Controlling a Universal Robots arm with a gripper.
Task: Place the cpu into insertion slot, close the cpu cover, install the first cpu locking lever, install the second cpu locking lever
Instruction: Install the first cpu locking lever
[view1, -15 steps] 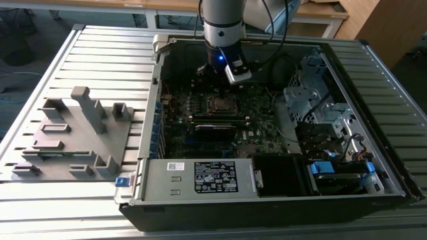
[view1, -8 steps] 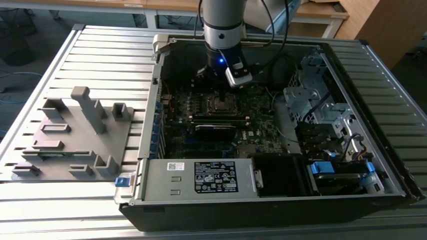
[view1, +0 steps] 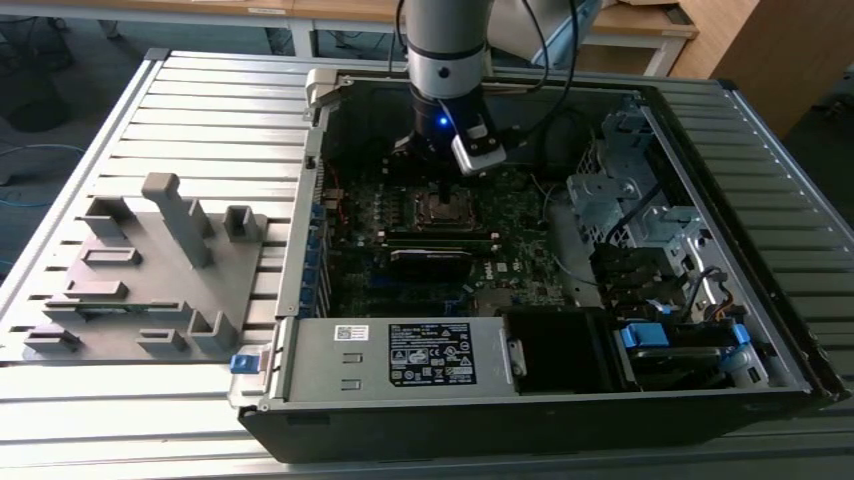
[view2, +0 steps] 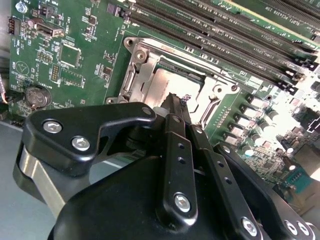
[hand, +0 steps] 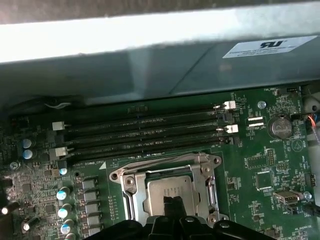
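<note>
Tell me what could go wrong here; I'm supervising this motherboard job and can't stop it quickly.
The gripper hangs right over the cpu in its socket, so a slightly off descent might scrape the chip or hit the cpu cover. The memory slots beside the socket are also close enough to be knocked.

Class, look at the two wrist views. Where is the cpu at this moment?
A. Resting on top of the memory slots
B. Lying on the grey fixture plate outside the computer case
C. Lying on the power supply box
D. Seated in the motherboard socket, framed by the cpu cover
D: in both wrist views the cpu lies flat in the socket, with the silvery cpu cover framing it.
</note>
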